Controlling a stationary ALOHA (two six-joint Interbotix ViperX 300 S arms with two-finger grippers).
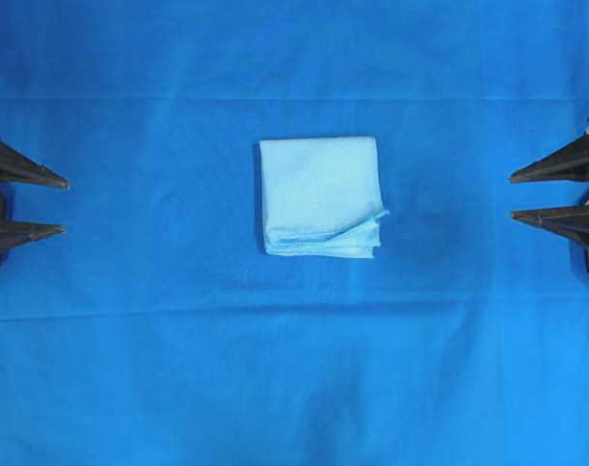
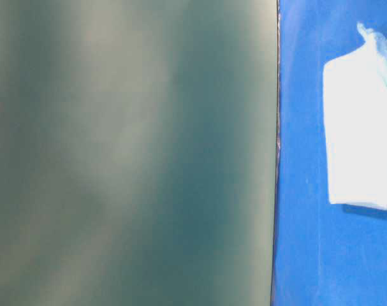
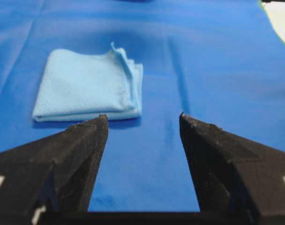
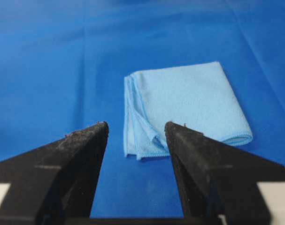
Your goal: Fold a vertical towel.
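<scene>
I count 1 towel point(image 1: 320, 196), folded into a layered square, lying flat near the middle of 1 large royal-blue sheet point(image 1: 129, 369) that covers the whole work surface. Its loose stitched edges stack along the near and right sides in the overhead view, with 1 corner sticking out a little at the right.

I see 2 grippers, 1 at each side edge of the overhead view, and each shows 2 black tapered fingers. The left gripper point(image 1: 65, 206) has its jaws spread apart with nothing between them, well apart from the towel. The right gripper point(image 1: 510, 197) is likewise released, jaws wide and empty, also well clear of the towel.

From the left wrist camera I see the towel point(image 3: 88, 86) ahead and to the left of the fingers; from the right wrist camera it point(image 4: 187, 105) sits ahead, slightly right. The table-level view is mostly a blurred grey-green surface.
</scene>
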